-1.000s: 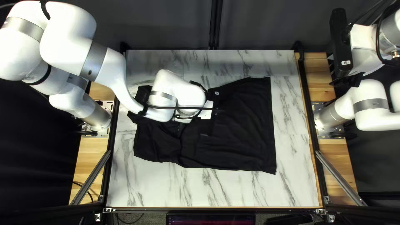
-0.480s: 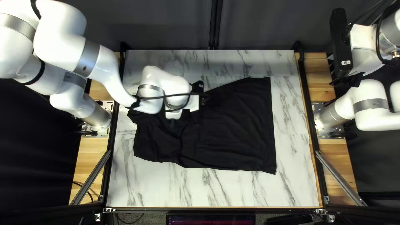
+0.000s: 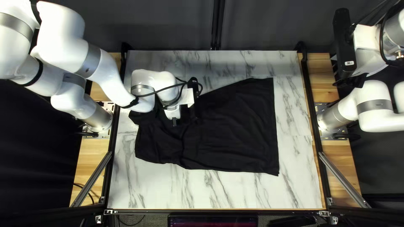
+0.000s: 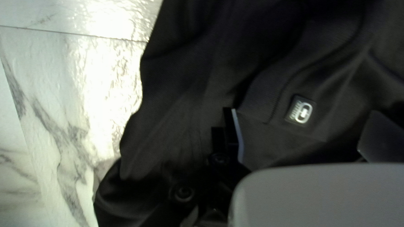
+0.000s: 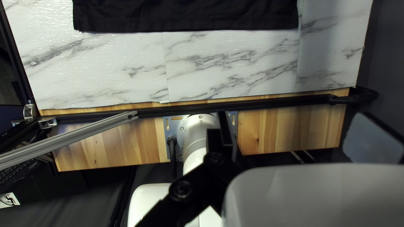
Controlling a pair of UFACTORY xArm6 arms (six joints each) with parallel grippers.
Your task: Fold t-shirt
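The black t-shirt (image 3: 235, 126) lies spread on the marble-patterned table, its straight edge toward the right of the top left view and its narrower, wrinkled part toward the left. Over that wrinkled part is my left gripper (image 3: 174, 122). In the left wrist view, the left gripper (image 4: 301, 136) stands open above the t-shirt (image 4: 176, 101), a small pale label (image 4: 301, 110) just ahead of the space between its fingers. My right gripper (image 3: 352, 80) is raised beyond the table's right side; in the right wrist view, the right gripper (image 5: 299, 134) is open, holding nothing, with the t-shirt (image 5: 185, 14) far ahead.
Marble-patterned table surface (image 3: 235, 193) borders the t-shirt. A black rail (image 3: 311, 105) runs along the right side, beside wooden boards (image 3: 332, 155) and a slanting metal strut (image 3: 343, 178). My left arm (image 3: 103, 71) reaches over the table's left edge.
My left arm's wrist has moved toward the left of the top left view and turned, uncovering more of the t-shirt's middle. The t-shirt and my right arm look unmoved.
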